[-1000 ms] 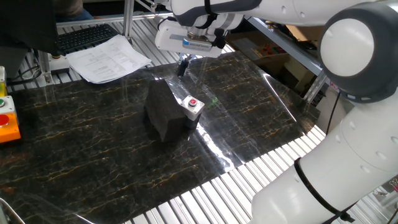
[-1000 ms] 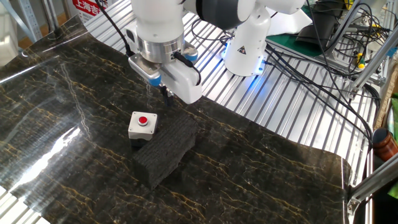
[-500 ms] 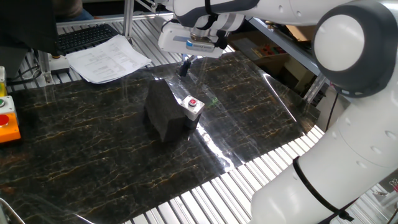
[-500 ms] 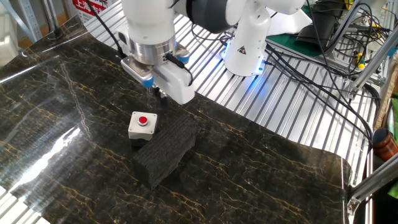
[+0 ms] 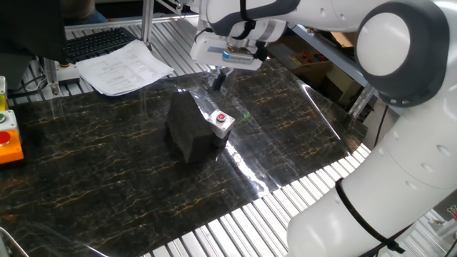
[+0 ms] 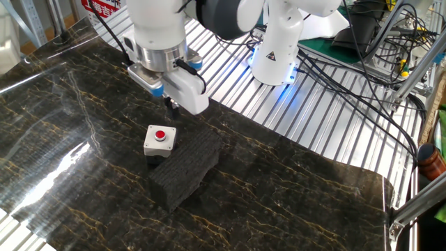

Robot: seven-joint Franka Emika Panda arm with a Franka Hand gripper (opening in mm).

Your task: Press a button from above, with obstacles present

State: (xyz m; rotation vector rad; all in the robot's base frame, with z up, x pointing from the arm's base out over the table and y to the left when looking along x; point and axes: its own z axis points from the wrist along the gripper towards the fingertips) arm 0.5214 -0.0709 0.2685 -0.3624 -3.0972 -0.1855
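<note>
The small red button [image 5: 221, 118] sits on its pale grey box [image 5: 221, 125] on the dark marble mat; it also shows in the other fixed view [image 6: 160, 135]. The matte black block [image 5: 189, 128] lies right against the box, in the other fixed view [image 6: 187, 169] to its lower right. My gripper [image 5: 218, 81] hangs above the mat, a little behind and above the button, fingers pointing down. In the other fixed view the gripper [image 6: 172, 108] is just above and right of the button. The fingertips look dark and close; no gap shows.
A larger red button on an orange housing [image 5: 8, 143] stands at the left edge. Papers [image 5: 123, 66] and a keyboard [image 5: 100, 41] lie at the back left. The robot base [image 6: 279, 49] and cables [image 6: 362, 77] are beyond the mat, on the ribbed metal table [image 6: 306, 132].
My gripper has moved sideways over the mat toward the button's position: rightward in one fixed view, leftward in the other. The button and block have not moved.
</note>
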